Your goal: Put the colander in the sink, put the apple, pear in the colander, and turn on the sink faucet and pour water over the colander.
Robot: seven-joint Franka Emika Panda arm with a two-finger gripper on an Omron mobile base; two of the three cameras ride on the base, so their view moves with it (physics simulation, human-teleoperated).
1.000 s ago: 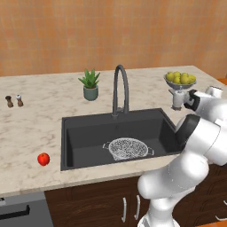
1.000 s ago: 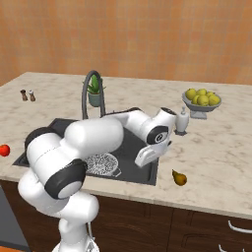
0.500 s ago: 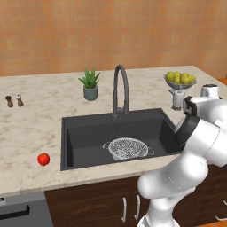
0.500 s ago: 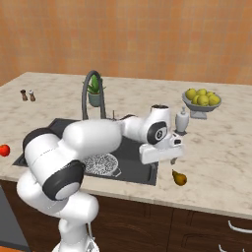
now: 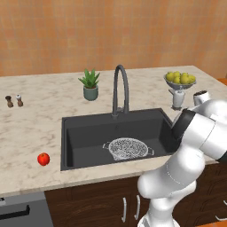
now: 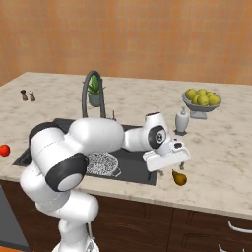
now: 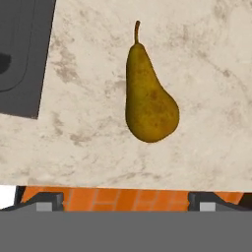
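Observation:
The speckled colander (image 5: 127, 148) (image 6: 102, 164) lies in the dark sink (image 5: 88, 142) (image 6: 132, 170), in front of the tall faucet (image 5: 120, 88) (image 6: 93, 88). On the counter left of the basin rests the red apple (image 5: 43, 158) (image 6: 4, 150). The brownish pear (image 6: 179, 178) (image 7: 147, 93) lies on its side on the counter right of the sink, near the front edge. My gripper (image 6: 170, 166) (image 7: 125, 202) hangs just above the pear, pointing down, open, with nothing between its fingertips (image 7: 47, 201).
A footed bowl of yellow-green fruit (image 5: 179, 80) (image 6: 201, 101) and a small white dispenser (image 5: 177, 97) (image 6: 181, 121) stand at the back right. A potted plant (image 5: 90, 84) sits behind the sink, and salt and pepper shakers (image 5: 14, 101) stand at the far left.
My hand has swung right off the sink's corner and come down over the pear near the counter's front edge. The jaws have stayed open; the fruit and colander have not moved.

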